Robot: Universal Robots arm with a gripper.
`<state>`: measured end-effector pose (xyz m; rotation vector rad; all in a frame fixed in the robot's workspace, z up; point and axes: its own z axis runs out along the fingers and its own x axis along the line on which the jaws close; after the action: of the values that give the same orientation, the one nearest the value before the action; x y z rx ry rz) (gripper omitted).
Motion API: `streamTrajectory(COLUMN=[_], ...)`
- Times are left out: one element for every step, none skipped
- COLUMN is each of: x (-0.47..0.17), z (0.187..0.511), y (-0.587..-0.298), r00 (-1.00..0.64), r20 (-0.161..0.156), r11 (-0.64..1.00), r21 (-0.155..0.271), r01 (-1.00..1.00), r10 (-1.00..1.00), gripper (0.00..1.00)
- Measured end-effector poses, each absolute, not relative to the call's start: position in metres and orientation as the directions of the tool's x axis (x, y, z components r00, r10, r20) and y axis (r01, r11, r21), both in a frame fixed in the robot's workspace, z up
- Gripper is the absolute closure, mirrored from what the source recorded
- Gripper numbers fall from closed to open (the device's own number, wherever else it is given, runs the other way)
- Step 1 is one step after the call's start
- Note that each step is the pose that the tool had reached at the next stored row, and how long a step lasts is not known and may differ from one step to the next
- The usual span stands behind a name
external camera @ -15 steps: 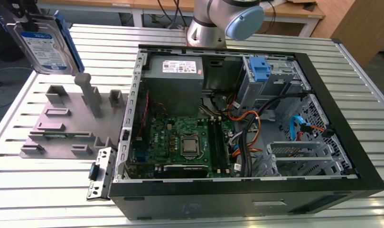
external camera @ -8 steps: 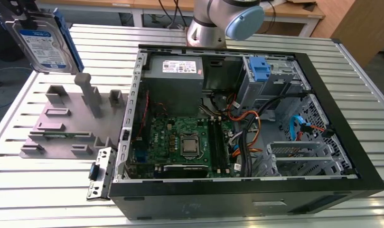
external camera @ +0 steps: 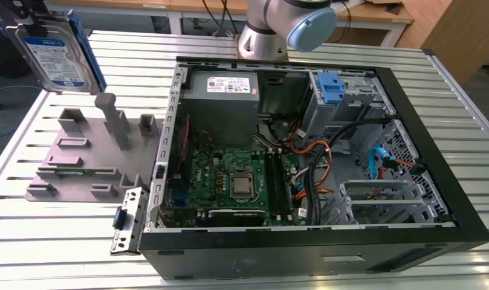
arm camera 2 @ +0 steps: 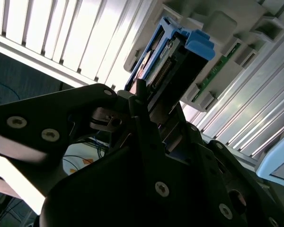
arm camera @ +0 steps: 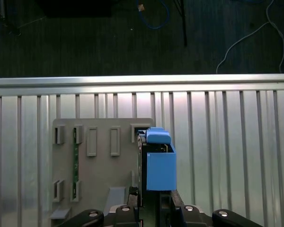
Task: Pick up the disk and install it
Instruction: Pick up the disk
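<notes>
Above the slatted table (external camera: 34, 241), the disk (external camera: 55, 54) upright between clamped jaws.

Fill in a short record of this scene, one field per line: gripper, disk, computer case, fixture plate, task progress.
gripper: shut on the disk, seen in both wrist views
disk: held in the air, clear of the table, label toward the exterior camera
computer case: open, motherboard exposed
fixture plate: grey, flat on the table, at the exterior view's left of the computer case
task progress: disk picked up, not in the computer case
</notes>
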<state>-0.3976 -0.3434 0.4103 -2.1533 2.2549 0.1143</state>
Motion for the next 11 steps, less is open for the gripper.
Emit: streamTrajectory(x=[-0.398, -0.398, -0.398, -0.398, -0.398, -0.398, -0.398, -0.398, -0.398, -0.398, -0.398], z=[0.411, 0.412, 0.413, 0.414, 0.415, 0.417, 0.419, 0.421, 0.423, 0.425, 0.426], y=[-0.343, -0.343, -0.343, -0.343, -0.343, -0.343, -0.343, -0.343, -0.343, -0.343, -0.343], r00=[-0.047, -0.047, -0.047, -0.047, -0.047, -0.047, -0.047, -0.047, -0.047, -0.047, -0.047], r20=[-0.066, -0.066, -0.066, -0.066, -0.066, -0.066, -0.066, -0.066, -0.066, -0.066, -0.066], r11=[0.045, 0.045, 0.045, 0.045, 0.045, 0.045, 0.045, 0.045, 0.045, 0.045, 0.045], r21=[0.038, 0.038, 0.038, 0.038, 0.038, 0.038, 0.038, 0.038, 0.038, 0.038, 0.038], r01=[-0.998, -0.998, -0.998, -0.998, -0.998, -0.998, -0.998, -0.998, -0.998, -0.998, -0.998], r10=[-0.997, -0.997, -0.997, -0.997, -0.997, -0.997, -0.997, -0.997, -0.997, -0.997, -0.997], gripper=[0.65, 0.65, 0.65, 0.65, 0.65, 0.65, 0.65, 0.65, 0.65, 0.65, 0.65])
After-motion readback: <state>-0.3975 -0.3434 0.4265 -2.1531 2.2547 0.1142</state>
